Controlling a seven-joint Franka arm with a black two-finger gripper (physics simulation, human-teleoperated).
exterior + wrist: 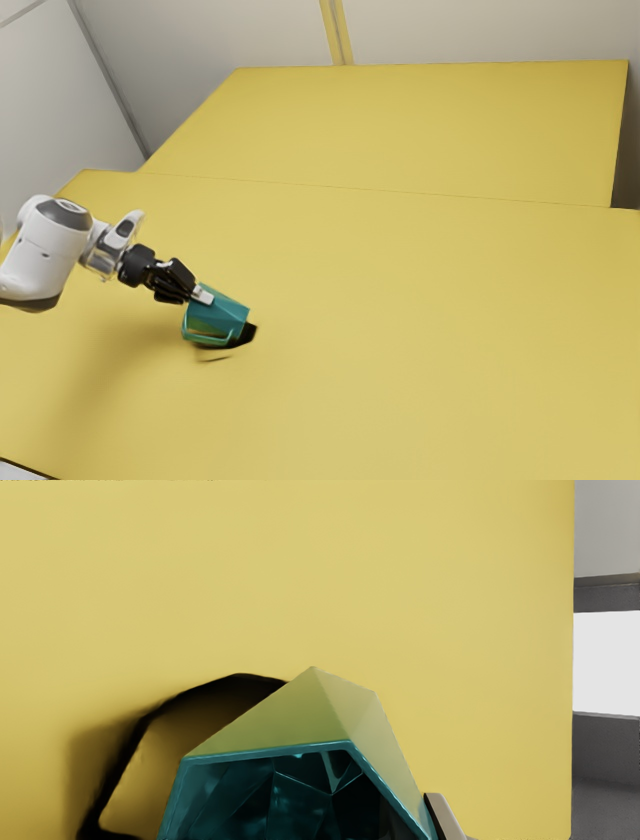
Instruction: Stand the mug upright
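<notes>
The teal faceted mug [227, 314] is tilted at the exterior view's lower left, its handle [208, 339] on the side toward that view's bottom. At its upper edge is my gripper [203, 295], shut on the mug's wall. In the wrist view the open mouth of the mug [295, 747] faces my hand, showing its dark inside. There my gripper [419, 825] has one finger outside the wall; a dark strip just inside the rim looks like the other. The mug's lower part is hidden in the wrist view.
The yellow table [420, 300] spreads around the mug, with a second yellow surface [410, 130] behind it. A dark shadow lies beside the mug. One table edge shows in the wrist view, with grey and white surroundings beyond.
</notes>
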